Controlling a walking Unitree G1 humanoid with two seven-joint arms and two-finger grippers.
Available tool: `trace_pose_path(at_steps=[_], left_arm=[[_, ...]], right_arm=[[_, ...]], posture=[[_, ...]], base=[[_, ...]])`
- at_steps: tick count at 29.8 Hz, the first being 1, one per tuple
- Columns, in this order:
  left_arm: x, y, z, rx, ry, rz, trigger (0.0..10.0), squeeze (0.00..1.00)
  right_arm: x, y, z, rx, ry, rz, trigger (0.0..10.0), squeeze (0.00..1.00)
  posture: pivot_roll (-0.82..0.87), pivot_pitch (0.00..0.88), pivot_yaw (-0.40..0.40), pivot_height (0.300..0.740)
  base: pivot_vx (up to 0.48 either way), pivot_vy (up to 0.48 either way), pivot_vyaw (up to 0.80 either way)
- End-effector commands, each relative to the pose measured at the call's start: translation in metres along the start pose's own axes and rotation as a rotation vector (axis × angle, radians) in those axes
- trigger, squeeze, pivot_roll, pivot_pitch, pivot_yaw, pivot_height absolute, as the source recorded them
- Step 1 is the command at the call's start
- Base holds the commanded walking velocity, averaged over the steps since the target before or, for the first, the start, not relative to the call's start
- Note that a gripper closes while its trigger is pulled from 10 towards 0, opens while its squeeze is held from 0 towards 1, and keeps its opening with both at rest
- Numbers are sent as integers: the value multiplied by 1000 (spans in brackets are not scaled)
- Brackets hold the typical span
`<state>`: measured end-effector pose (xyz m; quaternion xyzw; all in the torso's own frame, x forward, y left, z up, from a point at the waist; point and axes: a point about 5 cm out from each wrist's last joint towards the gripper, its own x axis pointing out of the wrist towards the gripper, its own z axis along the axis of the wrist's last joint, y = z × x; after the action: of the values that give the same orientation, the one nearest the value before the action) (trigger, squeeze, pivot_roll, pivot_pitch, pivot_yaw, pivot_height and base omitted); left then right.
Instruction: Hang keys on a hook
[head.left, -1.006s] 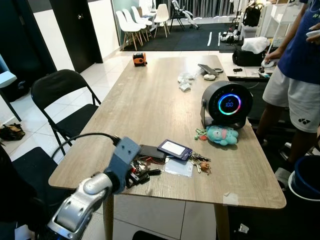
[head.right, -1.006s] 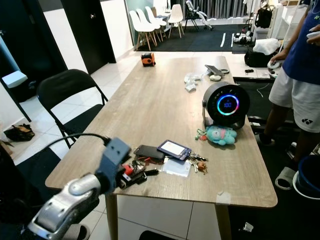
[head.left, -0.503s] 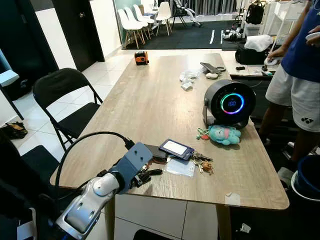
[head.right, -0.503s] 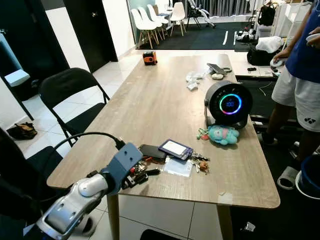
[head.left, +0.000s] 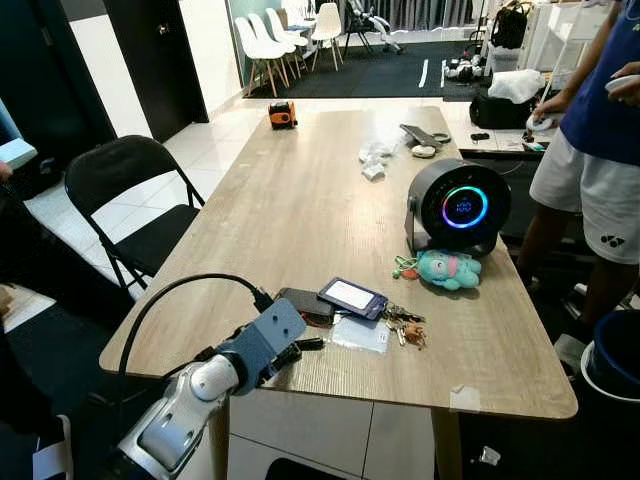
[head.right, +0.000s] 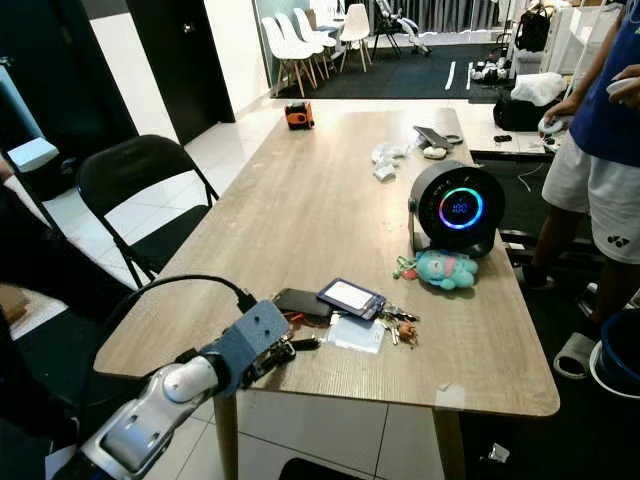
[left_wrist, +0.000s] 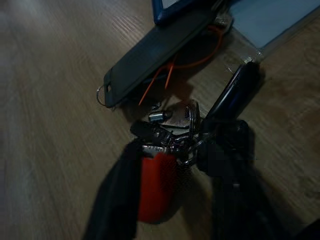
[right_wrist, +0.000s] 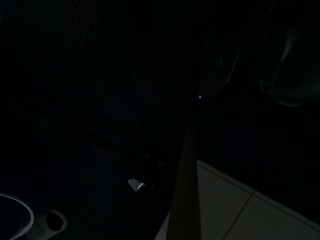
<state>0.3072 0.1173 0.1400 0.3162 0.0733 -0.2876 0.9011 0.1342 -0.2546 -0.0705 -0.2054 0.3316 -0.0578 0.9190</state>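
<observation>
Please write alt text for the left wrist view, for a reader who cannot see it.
The left hand closes around a key bunch with a red fob on a wooden table. Beyond lies a black phone.

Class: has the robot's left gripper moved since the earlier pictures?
Yes. The left gripper has lowered slightly, staying at the key bunch.

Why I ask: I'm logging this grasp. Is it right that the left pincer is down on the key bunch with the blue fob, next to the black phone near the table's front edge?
Not quite: the fob is red, not blue. The left wrist view shows the left pincer down on the key bunch with its red fob, next to the black phone near the front edge of the table.
</observation>
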Motion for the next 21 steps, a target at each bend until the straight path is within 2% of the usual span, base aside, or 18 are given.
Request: trace_pose_path(at_steps=[1, 5, 6, 12, 13, 14, 15, 16, 17, 18, 19, 21], left_arm=[[1, -7, -7, 8, 16, -13, 3451, 0], [1, -7, -7, 11, 13, -14, 2824, 0], [1, -8, -7, 11, 11, -15, 2314, 0], [1, -10, -6, -7, -4, -20, 1843, 0], [1, -10, -4, -37, -15, -22, 2196, 0], [1, -9, -1, -90, -31, -20, 7529, 0], [1, -7, 2, -141, -47, -15, 10000, 0], [1, -7, 2, -141, -47, -15, 10000, 0], [1, -4, 7, -227, -75, -4, 10000, 0], [1, -2, 10, -265, -90, 3, 10000, 0], [1, -2, 10, -265, -90, 3, 10000, 0], [0, 3, 19, -387, -153, 21, 10000, 0]], right_arm=[[-2, 1, -3, -1, 9, 7, 10000, 0], [-2, 1, -3, -2, 10, 7, 10000, 0], [-2, 1, -3, -3, 10, 7, 10000, 0], [-1, 0, -2, -5, 10, 8, 10000, 0], [-1, 0, -2, -5, 10, 8, 10000, 0], [0, 0, -2, -6, 10, 7, 10000, 0], [0, 0, -1, -6, 10, 7, 10000, 0], [0, 0, -1, -6, 10, 7, 10000, 0], [1, 0, 0, -7, 9, 6, 10000, 0], [1, -1, 0, -8, 9, 6, 10000, 0], [1, -1, 0, -8, 9, 6, 10000, 0], [1, -1, 0, -9, 8, 6, 10000, 0]], posture=[[-34, 152, 109, 740], [-33, 152, 109, 740], [-33, 152, 109, 740], [-33, 147, 108, 740], [-33, 147, 108, 740], [-33, 143, 107, 740], [-33, 142, 106, 740], [-33, 142, 106, 740], [-33, 138, 106, 740], [-33, 138, 106, 740], [-33, 138, 106, 740], [-33, 136, 105, 740]], base=[[0, 0, 0], [0, 0, 0], [0, 0, 0], [0, 0, 0], [0, 0, 0], [0, 0, 0], [0, 0, 0], [0, 0, 0], [0, 0, 0], [0, 0, 0], [0, 0, 0], [0, 0, 0]])
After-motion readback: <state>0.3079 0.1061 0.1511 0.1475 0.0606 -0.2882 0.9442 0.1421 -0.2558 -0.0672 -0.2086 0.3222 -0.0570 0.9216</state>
